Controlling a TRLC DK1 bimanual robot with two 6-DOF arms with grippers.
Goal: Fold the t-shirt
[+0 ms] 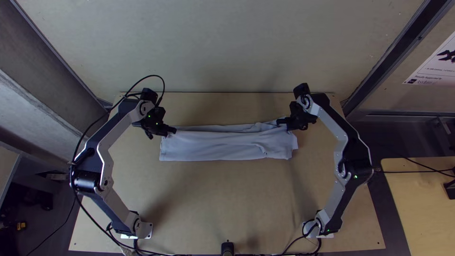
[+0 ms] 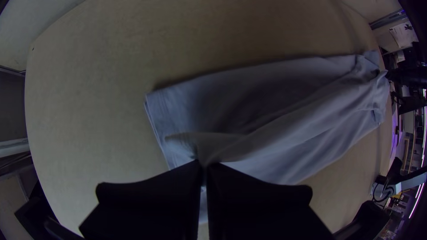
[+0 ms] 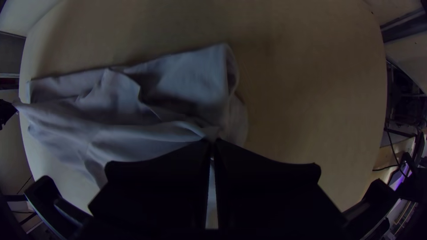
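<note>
Well, t-shirt [image 1: 213, 148] folded in strip on table [image 1: 213, 204].

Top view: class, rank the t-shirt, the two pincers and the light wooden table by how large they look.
1. Wooden table
2. T-shirt
3. Left pincer and right pincer: too alike to rank

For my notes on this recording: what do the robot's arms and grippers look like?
The left arm and right arm have silver-grey links, black joints and small green lights. A black cable loops along the left one. The left gripper and right gripper are black, with two wide, flat fingers narrowing towards the tips.
</note>
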